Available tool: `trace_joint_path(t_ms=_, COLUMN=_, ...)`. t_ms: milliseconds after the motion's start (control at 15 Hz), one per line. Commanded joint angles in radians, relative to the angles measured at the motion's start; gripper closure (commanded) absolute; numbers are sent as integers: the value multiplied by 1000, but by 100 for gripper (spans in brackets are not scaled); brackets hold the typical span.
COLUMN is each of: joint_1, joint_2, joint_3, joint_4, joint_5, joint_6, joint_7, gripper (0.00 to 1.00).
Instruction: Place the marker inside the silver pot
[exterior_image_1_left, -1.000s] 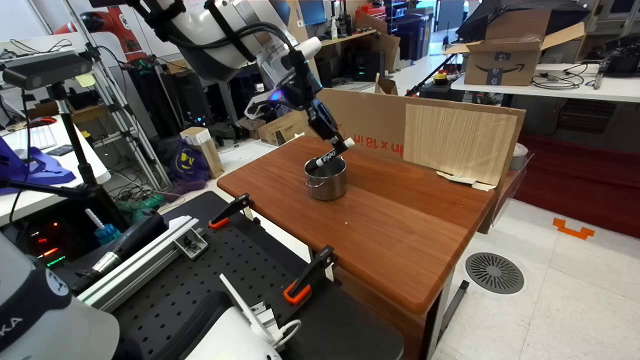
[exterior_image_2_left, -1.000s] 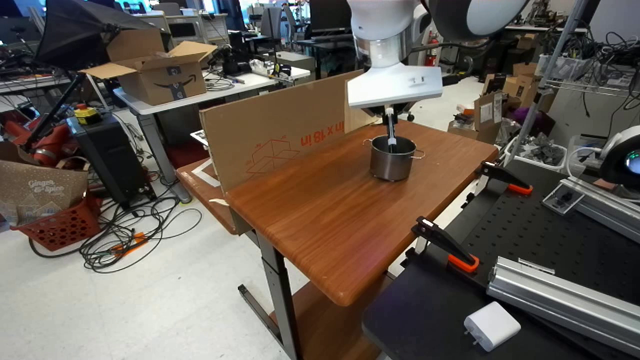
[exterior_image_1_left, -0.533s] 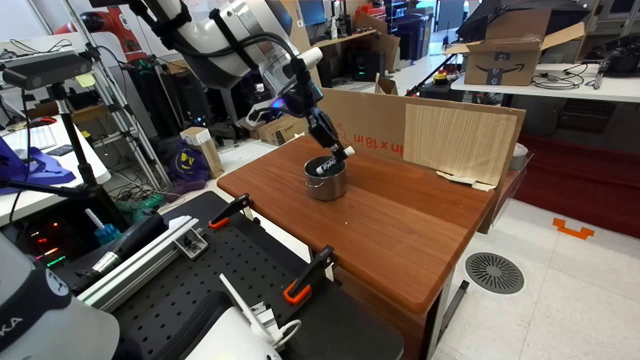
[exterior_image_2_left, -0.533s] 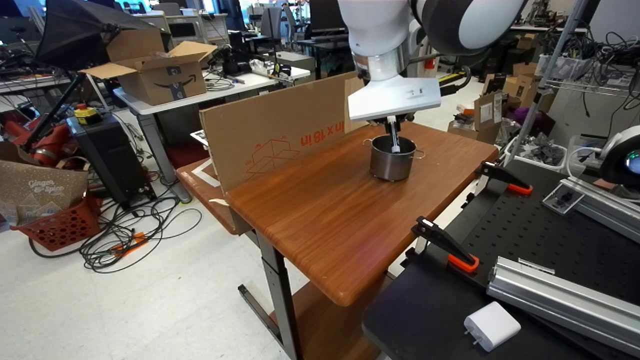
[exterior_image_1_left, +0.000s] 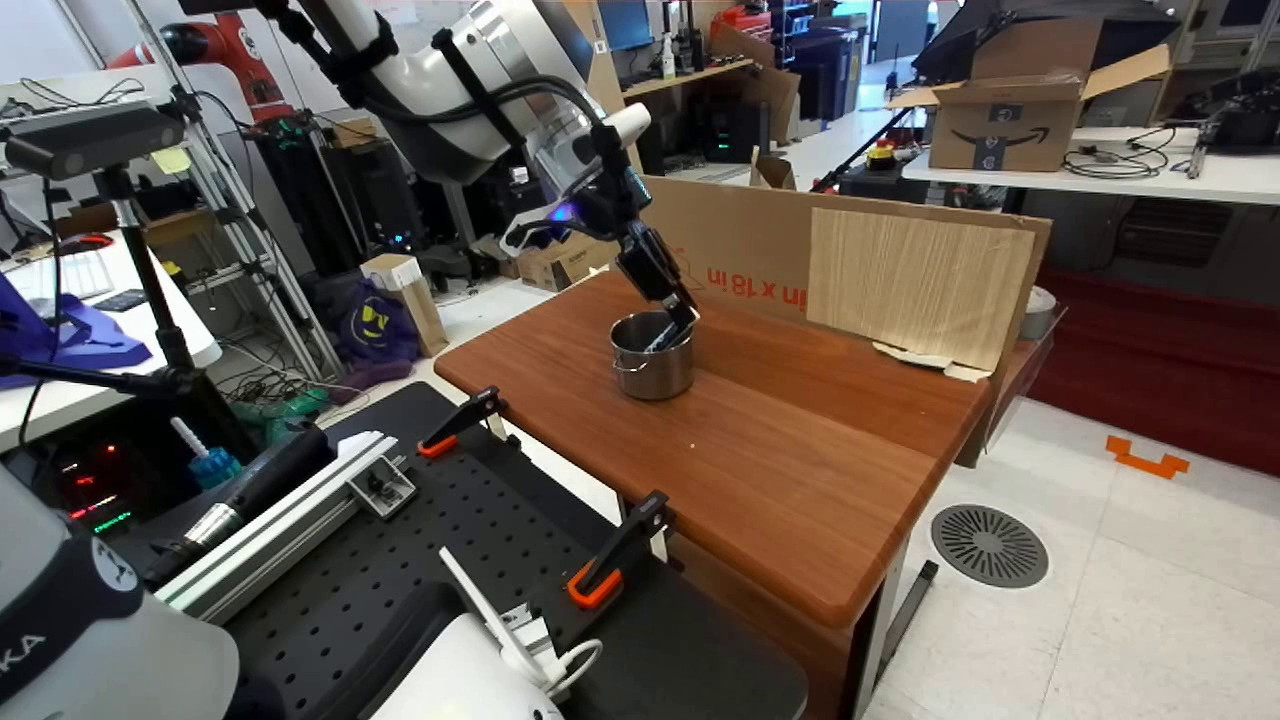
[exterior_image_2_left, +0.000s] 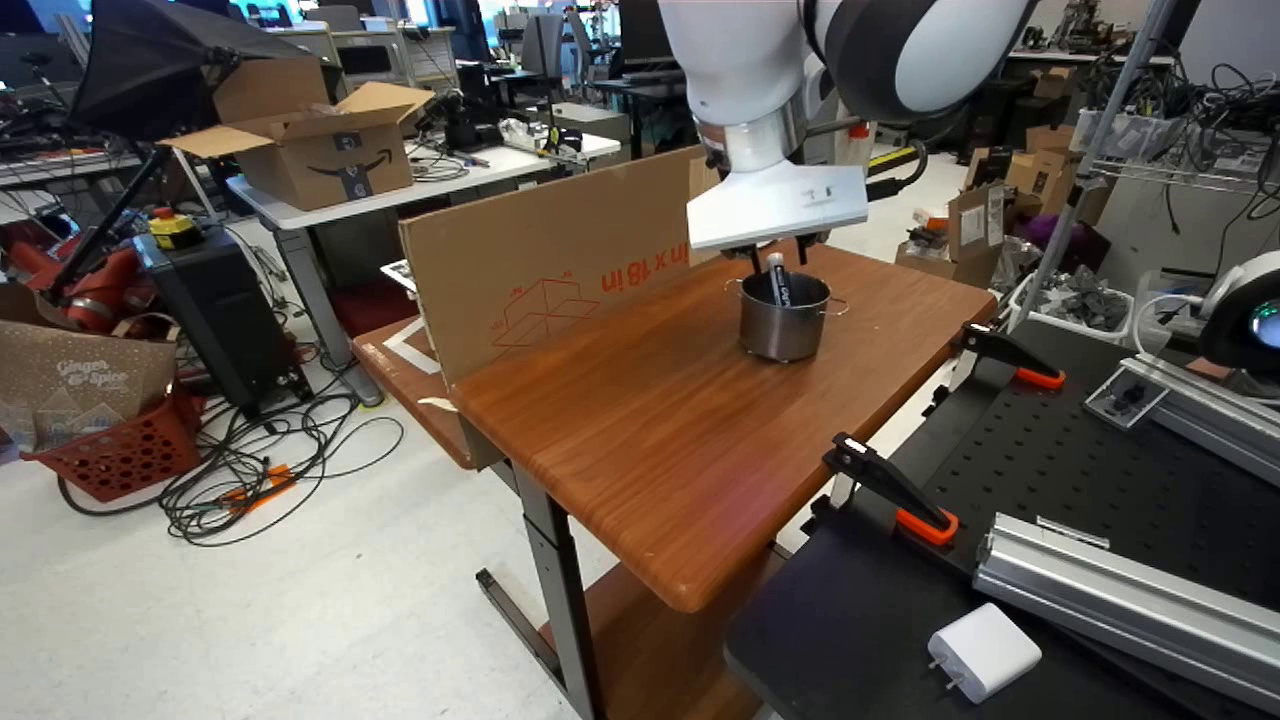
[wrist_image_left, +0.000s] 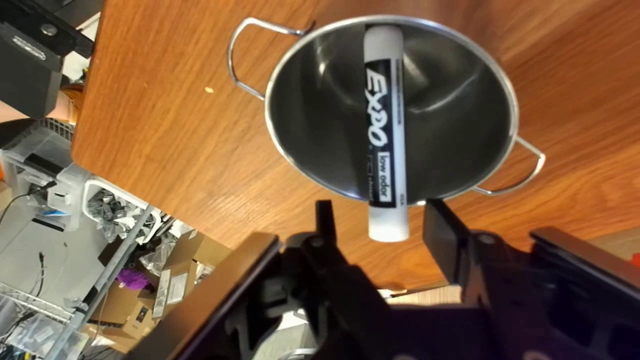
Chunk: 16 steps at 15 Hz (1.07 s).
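One marker (wrist_image_left: 384, 115), gripped earlier, now loose in silver pot (exterior_image_2_left: 780, 335) | long axis rises toward cardboard (exterior_image_2_left: 560, 265) edge of counter (exterior_image_2_left: 620, 440) | jaws parted

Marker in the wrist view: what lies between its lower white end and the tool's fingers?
Just gaps: the wrist view shows wooden tabletop on both sides, between the marker and the fingers of the open tool.

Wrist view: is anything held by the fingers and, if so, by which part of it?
Nothing is held: the fingers stand open, with a gap on each side of the marker, which slants into the silver pot.
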<state>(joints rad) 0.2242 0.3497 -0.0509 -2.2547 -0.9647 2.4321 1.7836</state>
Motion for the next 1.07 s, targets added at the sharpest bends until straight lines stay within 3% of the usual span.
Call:
trace_joint_path(t_ms=0, joint_1=-23, joint_2=7, joint_3=28, joint_4=18, joint_5=6, joint_6=-10, joint_7=-6, gripper=19)
trace_joint_path(t_ms=200, joint_1=-27, joint_2=-11, joint_3=31, joint_4=13, joint_5=9, joint_6=0, joint_7=-9, gripper=1)
trace_joint_path(t_ms=533, joint_1=-32, joint_2=-94, joint_3=33, joint_4=-27, joint_5=-4, joint_6=26, joint_7=1, gripper=0)
trace_joint_path(t_ms=667, joint_1=-47, joint_2=-127, joint_3=50, joint_4=-47, joint_5=36, joint_6=39, joint_7=-60, gripper=0)
trace_joint_path(t_ms=733, joint_1=-33, joint_2=-84, joint_3=42, joint_4=-4, joint_5=4, joint_6=6, joint_7=-11, gripper=0)
trace_joint_path(t_ms=1000, joint_1=-41, joint_2=-113, joint_3=52, joint_4=-32, joint_5=10, joint_6=14, joint_7=-30, gripper=0)
